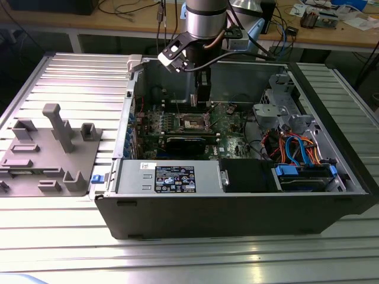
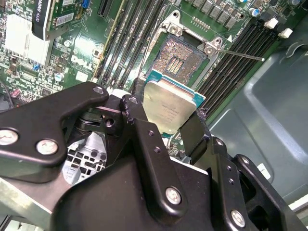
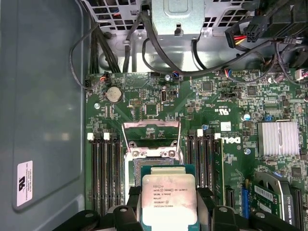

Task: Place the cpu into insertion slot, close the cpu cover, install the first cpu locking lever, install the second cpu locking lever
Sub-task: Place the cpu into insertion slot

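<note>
My gripper is shut on the cpu, a flat square chip with a silver-grey top, pinched at two opposite edges by the black fingers. The first wrist view shows the same cpu in the gripper, hanging above the insertion slot and hiding most of it. In the second wrist view the insertion slot lies bare beyond the chip. The cpu cover stands swung open at the socket's far side. A thin locking lever sticks out sideways. In the exterior view the gripper reaches into the case over the insertion slot.
Long memory slots flank the socket on both sides. A black graphics card, a power supply and a drive cage with cables fill the case. A grey fixture sits on the table at the exterior view's left.
</note>
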Controlling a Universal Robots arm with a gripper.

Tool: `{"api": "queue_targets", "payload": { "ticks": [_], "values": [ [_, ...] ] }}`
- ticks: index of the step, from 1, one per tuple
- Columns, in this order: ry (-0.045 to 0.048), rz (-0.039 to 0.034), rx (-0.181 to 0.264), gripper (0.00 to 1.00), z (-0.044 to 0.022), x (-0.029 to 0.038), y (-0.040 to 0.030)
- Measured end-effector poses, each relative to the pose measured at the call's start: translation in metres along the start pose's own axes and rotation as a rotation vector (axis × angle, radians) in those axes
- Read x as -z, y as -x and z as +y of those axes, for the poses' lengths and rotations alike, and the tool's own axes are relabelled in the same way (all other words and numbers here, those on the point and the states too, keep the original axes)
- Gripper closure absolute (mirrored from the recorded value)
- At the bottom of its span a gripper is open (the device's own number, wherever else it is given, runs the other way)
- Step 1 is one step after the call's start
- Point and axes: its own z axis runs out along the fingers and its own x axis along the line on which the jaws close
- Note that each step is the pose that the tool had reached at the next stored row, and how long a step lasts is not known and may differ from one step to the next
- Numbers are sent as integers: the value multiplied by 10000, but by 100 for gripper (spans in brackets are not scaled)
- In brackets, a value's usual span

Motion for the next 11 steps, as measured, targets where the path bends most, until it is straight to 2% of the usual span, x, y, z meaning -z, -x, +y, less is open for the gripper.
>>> {"api": "queue_targets", "payload": {
  "ticks": [11],
  "values": [
    [0, -7, -110, 46, 0, 0, 0]
  ]
}}
